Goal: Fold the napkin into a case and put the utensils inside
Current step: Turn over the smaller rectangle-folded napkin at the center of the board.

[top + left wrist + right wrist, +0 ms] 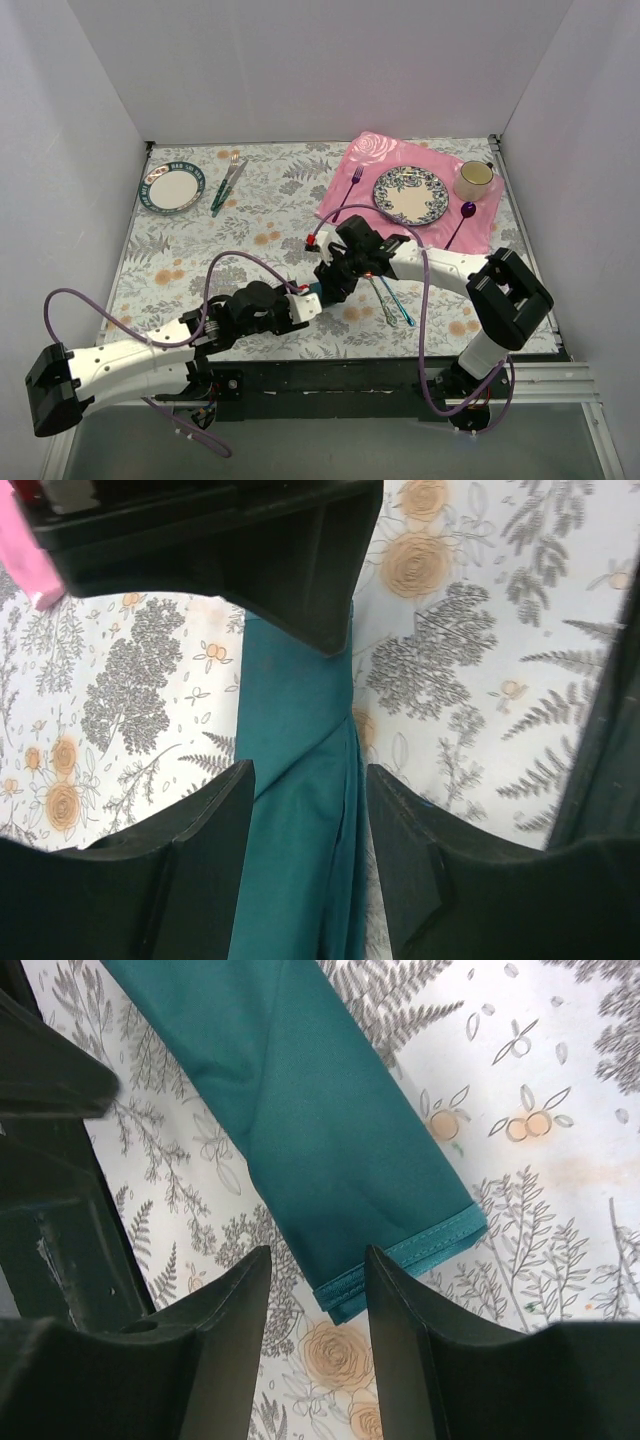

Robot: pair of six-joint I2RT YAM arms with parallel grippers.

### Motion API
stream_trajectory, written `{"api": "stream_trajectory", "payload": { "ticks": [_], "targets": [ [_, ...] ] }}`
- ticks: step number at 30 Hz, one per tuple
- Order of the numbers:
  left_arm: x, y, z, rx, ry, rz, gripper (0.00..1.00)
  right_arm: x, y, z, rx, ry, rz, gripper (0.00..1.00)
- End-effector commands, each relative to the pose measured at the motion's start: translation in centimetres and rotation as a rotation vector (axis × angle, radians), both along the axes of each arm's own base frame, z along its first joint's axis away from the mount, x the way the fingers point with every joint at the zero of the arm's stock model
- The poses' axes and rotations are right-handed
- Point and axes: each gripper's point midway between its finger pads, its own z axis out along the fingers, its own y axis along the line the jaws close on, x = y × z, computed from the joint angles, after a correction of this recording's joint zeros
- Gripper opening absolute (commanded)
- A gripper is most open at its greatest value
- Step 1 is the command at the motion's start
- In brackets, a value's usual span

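**Both claws parted over the folded napkin**

The napkin (330,1130) lies flat on the flowered tabletop (200,250) as a narrow teal band of several layers. It sits between the two arms near the front middle, and from above it is almost wholly hidden under them. The left claw (308,772) has its jaws apart and straddles the band, so cloth fills the gap between its fingers. Nothing looks pinched, and the fold seems to lie under its own weight. The right claw (318,1252) is parted too, hovering over the stitched end of the band, whose hem shows between and beside its fingers. Coming at the band from opposite sides likely lets each arm square one part without dragging the other.

The utensils (393,300), two slim iridescent pieces, lie side by side just right of the claws and apart from the cloth, probably kept within short reach for loading. I judge the folding nearly finished and the loading not yet begun. The smooth cloth could spring open if nudged.
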Motion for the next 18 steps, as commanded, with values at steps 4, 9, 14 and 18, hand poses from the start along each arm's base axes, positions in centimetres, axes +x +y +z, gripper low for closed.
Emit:
{"api": "stream_trajectory", "payload": {
  "ticks": [4,9,14,18],
  "targets": [
    [-3.8,1.4,1.6,0.009,0.149,-0.079,0.43,-1.5,-0.4,1.4,0.033,-0.051,0.055,0.56],
    [-4.6,4.0,-0.3,0.102,0.232,-0.090,0.32,-1.3,-0.2,3.3,0.074,-0.062,0.041,0.59],
    [-2.8,5.7,-0.8,0.133,0.319,-0.064,0.25,0.6,0.4,5.8,0.132,-0.043,-0.028,0.59],
    [-1.5,6.8,-2.4,0.203,0.406,-0.058,0.21,1.1,1.3,5.3,0.133,-0.007,-0.020,0.57]
  ]
}}
